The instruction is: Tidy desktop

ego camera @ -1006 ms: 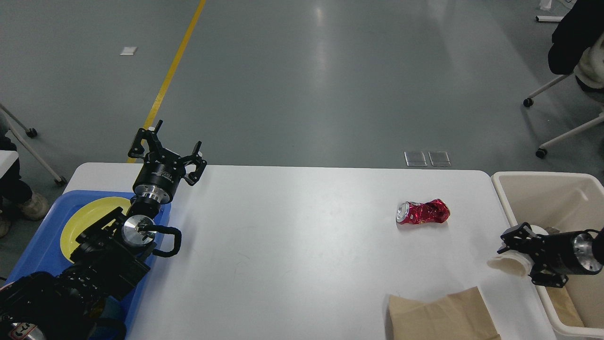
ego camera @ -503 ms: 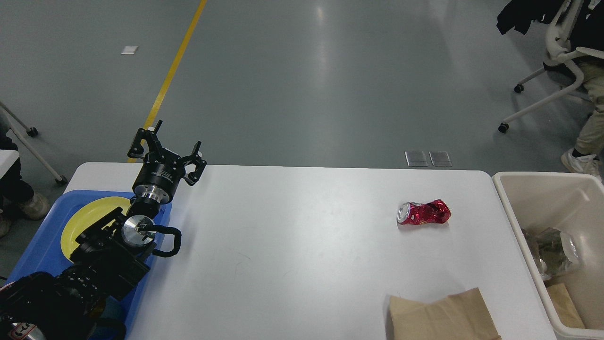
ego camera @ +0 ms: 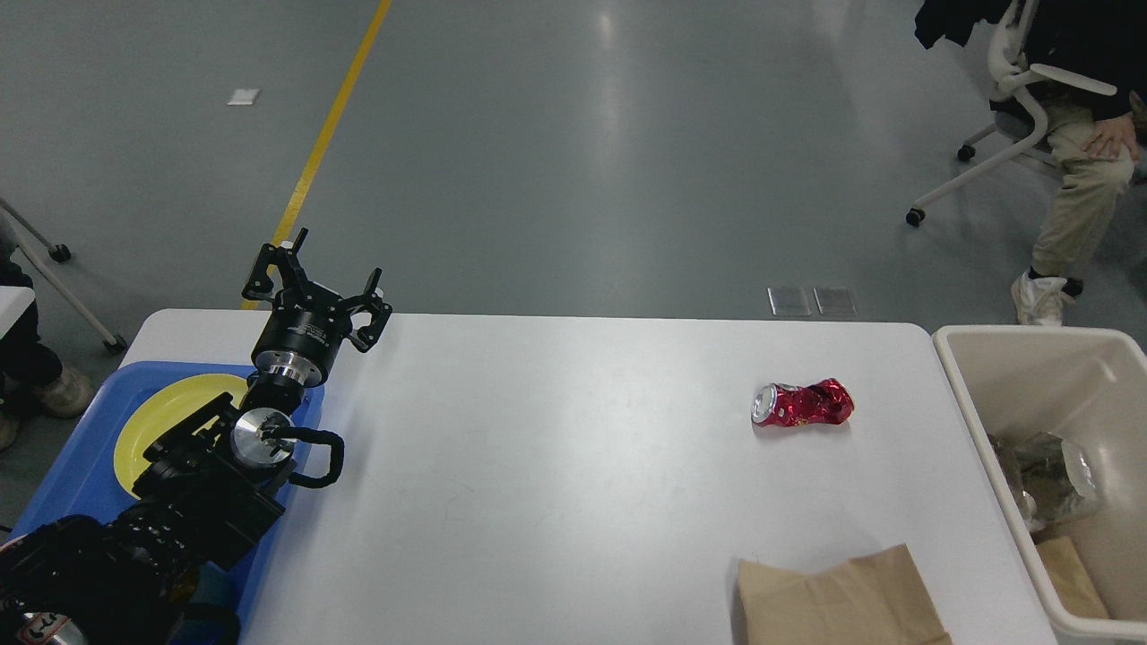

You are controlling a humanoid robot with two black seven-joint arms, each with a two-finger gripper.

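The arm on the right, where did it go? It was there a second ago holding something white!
It pulled back out of view to the right, and the white thing it held over the bin is gone from sight too. The person on the chair shifted. The left gripper stayed put with open jaws, and the crushed can, paper bag and yellow plate have not moved.

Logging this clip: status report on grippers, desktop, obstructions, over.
Left gripper open, empty, raised above the blue tray; right gripper not in view. Desktop holds crushed red can and brown paper bag. Nothing blocks either.
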